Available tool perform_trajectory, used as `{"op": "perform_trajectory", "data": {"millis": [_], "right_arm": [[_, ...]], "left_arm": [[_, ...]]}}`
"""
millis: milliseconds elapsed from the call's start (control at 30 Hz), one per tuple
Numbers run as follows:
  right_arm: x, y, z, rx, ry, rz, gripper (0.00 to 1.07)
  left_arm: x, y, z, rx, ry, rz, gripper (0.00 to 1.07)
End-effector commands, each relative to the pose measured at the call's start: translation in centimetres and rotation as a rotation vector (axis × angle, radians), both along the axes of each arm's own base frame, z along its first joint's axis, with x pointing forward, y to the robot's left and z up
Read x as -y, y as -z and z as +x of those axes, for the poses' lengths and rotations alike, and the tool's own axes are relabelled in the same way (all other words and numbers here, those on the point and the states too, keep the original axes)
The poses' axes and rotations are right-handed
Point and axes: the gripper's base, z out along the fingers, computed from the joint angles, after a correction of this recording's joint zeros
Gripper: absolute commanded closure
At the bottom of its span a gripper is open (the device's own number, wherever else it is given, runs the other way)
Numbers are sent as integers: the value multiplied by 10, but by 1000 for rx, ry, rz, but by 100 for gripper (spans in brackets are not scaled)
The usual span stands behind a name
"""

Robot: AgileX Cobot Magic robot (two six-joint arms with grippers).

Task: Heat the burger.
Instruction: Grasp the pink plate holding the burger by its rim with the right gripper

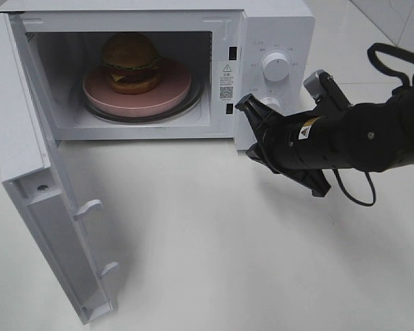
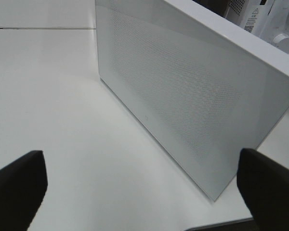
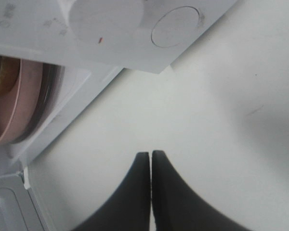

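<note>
In the upper left of the exterior high view, the burger (image 1: 131,62) sits inside the open microwave (image 1: 276,27), upright on a round pink plate (image 1: 159,96). The plate rests on the glass turntable (image 1: 193,107), and the burger stands roughly at the centre of the plate. The microwave's door (image 1: 27,138) is swung fully open and fills the left edge of the frame down to the lower left, its inner face turned toward the middle of the white table (image 1: 228,241).

At the right of the frame, the black right arm reaches in from the right edge. The right pincer (image 1: 243,105) is closed with nothing in it, its tip in front of the control panel (image 1: 262,83) at about the height of the lower knob (image 1: 270,103), which the arm partly covers. Whether the tip touches the panel cannot be told. The upper knob (image 1: 274,66) is in plain sight above it. In the right wrist view the right pincer (image 3: 151,156) shows its two fingers (image 3: 135,192) pressed flat together above bare table, with the plate (image 3: 19,106) seen edge-on inside the oven and both knobs beyond.

The left arm is out of the exterior frame. Its wrist view shows the left pincer (image 2: 143,178) spread wide and gripping nothing, one black finger (image 2: 19,187) at each side. It faces the dotted outer face of the door (image 2: 183,96) and is apart from it.
</note>
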Motion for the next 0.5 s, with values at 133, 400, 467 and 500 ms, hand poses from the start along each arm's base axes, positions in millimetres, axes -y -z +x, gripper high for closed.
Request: {"op": "perform_trajectory", "data": {"millis": [133, 400, 467, 500], "right_arm": [[6, -20, -10, 25, -170, -150, 107], [7, -45, -20, 0, -468, -379, 107], [6, -50, -20, 15, -537, -426, 107], [6, -54, -20, 22, -614, -475, 107]], "left_arm": [[0, 0, 0, 10, 0, -6, 7], [0, 0, 0, 10, 0, -6, 7], [0, 0, 0, 10, 0, -6, 7], [0, 0, 0, 10, 0, -6, 7]]}}
